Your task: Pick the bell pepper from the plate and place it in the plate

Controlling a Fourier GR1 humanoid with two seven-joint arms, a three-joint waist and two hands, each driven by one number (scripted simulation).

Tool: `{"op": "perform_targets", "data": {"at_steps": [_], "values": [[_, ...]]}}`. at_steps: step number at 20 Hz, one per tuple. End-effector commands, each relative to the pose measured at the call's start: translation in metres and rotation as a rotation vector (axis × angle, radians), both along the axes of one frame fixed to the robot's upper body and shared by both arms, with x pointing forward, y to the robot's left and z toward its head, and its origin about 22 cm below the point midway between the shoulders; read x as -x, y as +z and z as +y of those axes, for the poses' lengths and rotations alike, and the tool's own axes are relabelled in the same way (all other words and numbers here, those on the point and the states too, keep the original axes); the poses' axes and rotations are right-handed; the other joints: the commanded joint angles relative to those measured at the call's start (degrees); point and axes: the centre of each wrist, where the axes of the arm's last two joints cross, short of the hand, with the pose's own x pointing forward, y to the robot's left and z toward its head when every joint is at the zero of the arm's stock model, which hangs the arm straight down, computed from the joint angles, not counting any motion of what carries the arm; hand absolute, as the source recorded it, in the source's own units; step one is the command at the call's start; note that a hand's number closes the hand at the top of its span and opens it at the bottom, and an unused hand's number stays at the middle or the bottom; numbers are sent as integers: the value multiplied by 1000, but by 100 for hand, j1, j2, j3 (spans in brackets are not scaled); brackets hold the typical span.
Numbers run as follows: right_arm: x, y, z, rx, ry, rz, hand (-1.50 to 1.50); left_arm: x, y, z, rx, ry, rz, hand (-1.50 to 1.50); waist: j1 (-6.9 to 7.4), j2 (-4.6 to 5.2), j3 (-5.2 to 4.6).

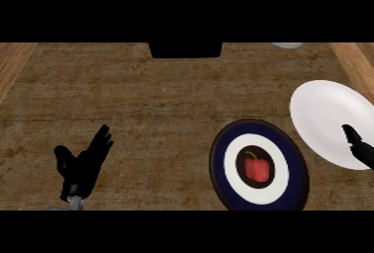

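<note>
Black fingers (101,139) of the left hand (82,165) stand straight and spread, pointing up the view, with the thumb set apart to the left; they hold nothing and rest over bare surface at the lower left. A short piece of grey forearm (73,200) shows beneath that hand at the lower edge of the scene.

At the far right edge only a small part of the right hand (358,146) shows, a dark shape lying over the lower right part of the white plate (321,113). Whether its fingers are open or curled cannot be told from what is visible, and nothing can be seen in its hold.

Between the two hands, nearer the right one, lies the dark blue plate (219,163), ringed with a white band and a dark centre. The red bell pepper (257,168) sits in that centre, its green stem pointing up the view, untouched by either hand. The white plate lies just beside the blue one, up and to the right, their rims close together.

Both plates rest on a brown, woven-looking surface (146,94). Lighter wooden strips (15,62) run along its left and right sides. A black block (185,49) sits at the far edge, and a pale rounded object (287,45) shows partly at the upper right.
</note>
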Motion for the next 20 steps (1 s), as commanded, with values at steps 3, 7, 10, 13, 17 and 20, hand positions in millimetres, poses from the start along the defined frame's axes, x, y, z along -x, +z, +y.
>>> {"op": "perform_targets", "data": {"at_steps": [3,7,10,13,17,20], "values": [[35,-30,-13,52,45,-77,-150,-7,18,-10,3,-44,21,0,86,-10,-7],[57,-12,-19,184,75,45,-150,-2,12,-4,-8,-24,20,0,77,-14,-10],[61,-6,-20,354,114,240,-150,-15,13,-21,-13,-23,42,0,49,-2,-18],[71,13,-1,481,148,382,-150,-16,21,-17,-6,-36,22,0,55,-12,-32],[76,32,23,575,144,470,-150,-2,17,-22,-8,-32,27,0,100,-14,-21],[67,26,56,592,112,525,-150,-4,12,-24,-18,-57,26,0,137,1,-17]]}}
